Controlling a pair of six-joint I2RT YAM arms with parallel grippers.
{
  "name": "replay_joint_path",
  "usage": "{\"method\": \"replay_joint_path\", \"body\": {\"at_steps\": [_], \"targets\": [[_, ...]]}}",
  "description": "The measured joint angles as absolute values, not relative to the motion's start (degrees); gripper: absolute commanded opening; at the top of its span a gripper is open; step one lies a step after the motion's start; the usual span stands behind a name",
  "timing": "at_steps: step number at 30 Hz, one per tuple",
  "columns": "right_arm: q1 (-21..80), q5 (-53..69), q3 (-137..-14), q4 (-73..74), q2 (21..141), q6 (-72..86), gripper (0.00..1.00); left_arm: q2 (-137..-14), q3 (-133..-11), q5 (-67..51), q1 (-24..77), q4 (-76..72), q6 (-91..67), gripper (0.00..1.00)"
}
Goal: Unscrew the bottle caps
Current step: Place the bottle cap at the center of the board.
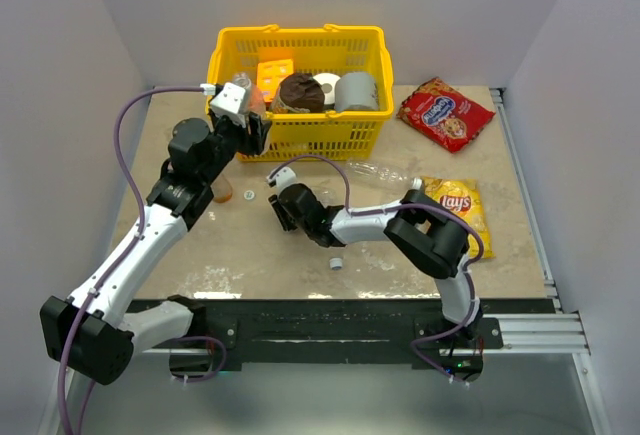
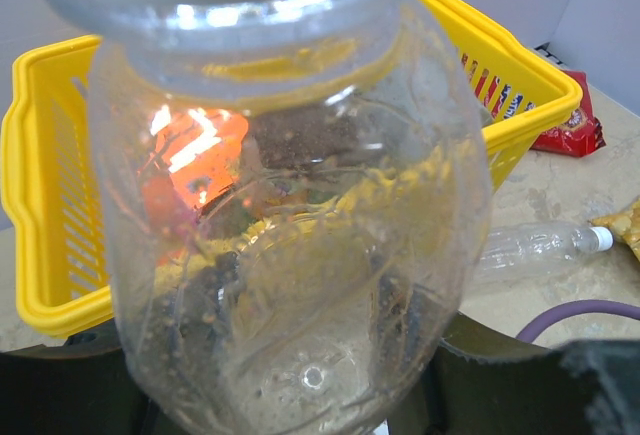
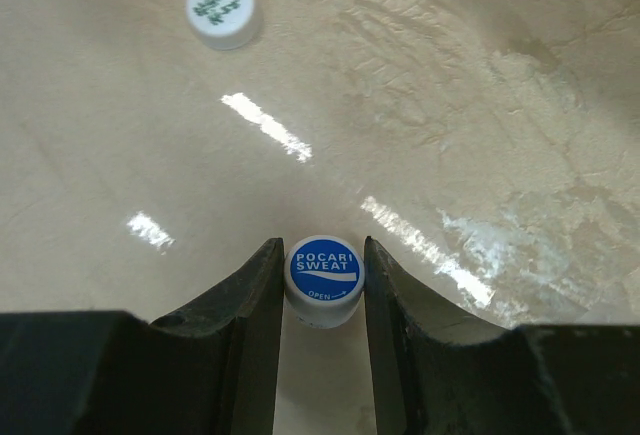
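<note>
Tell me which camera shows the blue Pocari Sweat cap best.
The right wrist view: the Pocari Sweat cap sits large between the fingers of the right gripper, its lettering readable. In the top external view that gripper covers it. The left wrist view misses it; a clear bottle fills the picture.

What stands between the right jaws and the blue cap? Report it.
Nothing visible. The blue cap already sits pinched between the jaws of the right gripper, touching both fingers. The white cap with green print lies apart on the table, farther out, not in the way.
</note>
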State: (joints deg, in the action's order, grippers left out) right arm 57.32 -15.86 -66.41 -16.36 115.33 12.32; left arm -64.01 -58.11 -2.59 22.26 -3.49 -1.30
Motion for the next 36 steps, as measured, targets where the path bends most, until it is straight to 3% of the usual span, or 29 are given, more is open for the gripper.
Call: {"method": "replay_joint_path", "body": {"at_steps": [13, 19, 22, 30, 36], "targets": [[52.01, -23.62, -67.99, -18.17, 118.52, 11.05, 0.31, -64.1, -58.11, -3.22, 22.26, -3.51, -1.3, 0.18], [49.84, -24.51, -67.83, -18.13, 118.52, 10.98, 0.53, -64.25, -58.11, -3.57, 22.26, -3.49, -1.3, 0.18], [49.84, -24.23, -67.51, -18.04, 118.52, 10.81, 0.59, -64.31, -58.11, -3.81, 22.26, -3.51, -1.32, 0.18], [49.87, -22.98, -65.78, -18.13, 116.79, 10.83, 0.62, -64.55, -58.11, -4.32, 22.26, -3.51, -1.32, 0.18], [49.87, -21.02, -62.22, -17.91, 107.26, 10.17, 0.63, -64.95, -58.11, -5.21, 22.61, -3.62, -1.23, 0.18]]}}
